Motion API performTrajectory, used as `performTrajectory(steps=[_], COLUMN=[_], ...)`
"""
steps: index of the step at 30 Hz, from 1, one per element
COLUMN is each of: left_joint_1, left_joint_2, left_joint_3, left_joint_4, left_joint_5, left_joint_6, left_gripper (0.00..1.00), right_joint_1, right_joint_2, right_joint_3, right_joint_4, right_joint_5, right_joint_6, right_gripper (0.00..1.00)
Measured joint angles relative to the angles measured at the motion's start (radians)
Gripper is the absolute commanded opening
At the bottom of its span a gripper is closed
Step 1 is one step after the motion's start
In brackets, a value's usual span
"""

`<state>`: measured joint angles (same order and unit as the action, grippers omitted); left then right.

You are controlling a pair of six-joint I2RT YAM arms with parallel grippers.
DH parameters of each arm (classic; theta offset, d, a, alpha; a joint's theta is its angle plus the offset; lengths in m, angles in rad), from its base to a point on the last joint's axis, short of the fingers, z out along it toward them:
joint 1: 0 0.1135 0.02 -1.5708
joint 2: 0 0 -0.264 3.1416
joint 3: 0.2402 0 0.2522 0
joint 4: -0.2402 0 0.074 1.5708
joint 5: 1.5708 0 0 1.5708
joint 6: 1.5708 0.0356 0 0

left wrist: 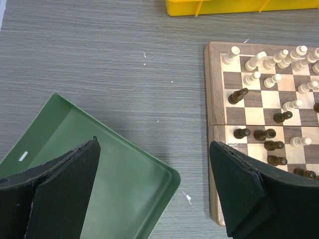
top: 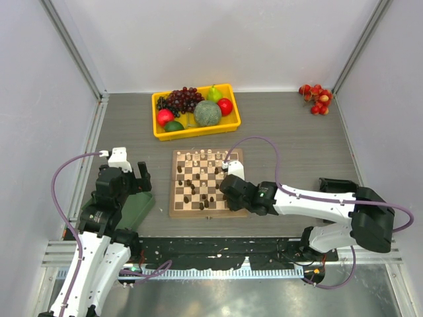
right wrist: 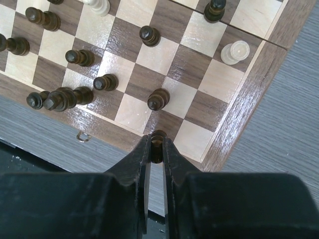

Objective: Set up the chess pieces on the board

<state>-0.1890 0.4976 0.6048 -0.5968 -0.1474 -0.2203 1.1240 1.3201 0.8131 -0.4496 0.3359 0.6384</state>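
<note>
The chessboard [top: 173,201] lies in the middle of the table, with pale chess pieces [top: 198,157] along its far rows and dark pieces [top: 193,187] scattered over the middle and near rows. My right gripper [right wrist: 158,142] is shut on a dark brown piece [right wrist: 158,145] and holds it over the board's near right corner [right wrist: 234,124]; the gripper hides it in the top view [top: 228,185]. My left gripper [left wrist: 154,189] is open and empty above the green tray [left wrist: 99,169], left of the board [left wrist: 215,124].
A yellow tray [top: 162,134] of fruit, with dark grapes [top: 183,99], stands behind the board. Red fruit [top: 316,98] lies at the far right. The green flat tray [top: 135,208] sits left of the board. A small metal clasp [right wrist: 82,136] is on the board's near rim.
</note>
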Motion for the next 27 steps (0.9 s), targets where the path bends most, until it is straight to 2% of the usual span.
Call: performTrajectory(steps=[9,11,13,14,18,24,27], left_joint_1=[0.000,0.000,0.000,0.000,0.000,0.000,0.000], left_joint_2=[0.000,0.000,0.000,0.000,0.000,0.000,0.000], left_joint_3=[0.000,0.000,0.000,0.000,0.000,0.000,0.000], left_joint_4=[0.000,0.000,0.000,0.000,0.000,0.000,0.000], left_joint_5=[0.000,0.000,0.000,0.000,0.000,0.000,0.001], left_joint_6=[0.000,0.000,0.000,0.000,0.000,0.000,0.000], left_gripper=[0.99,0.99,0.99,0.99,0.99,0.99,0.99], right_joint_1=[0.000,0.000,0.000,0.000,0.000,0.000,0.000], right_joint_2=[0.062,0.068,0.070,0.070,0.072,0.044,0.015], right_joint_3=[0.000,0.002,0.002,0.002,0.002,0.002,0.006], right_joint_4=[0.036,0.049,0.053,0.054,0.051,0.045,0.044], right_joint_5=[0.029,0.032,0.034,0.034,0.033,0.035,0.046], right_joint_6=[0.000,-0.001,-0.001,-0.001,-0.005,-0.023,-0.039], right_gripper=[0.14,0.17,0.24,0.31,0.43,0.47,0.52])
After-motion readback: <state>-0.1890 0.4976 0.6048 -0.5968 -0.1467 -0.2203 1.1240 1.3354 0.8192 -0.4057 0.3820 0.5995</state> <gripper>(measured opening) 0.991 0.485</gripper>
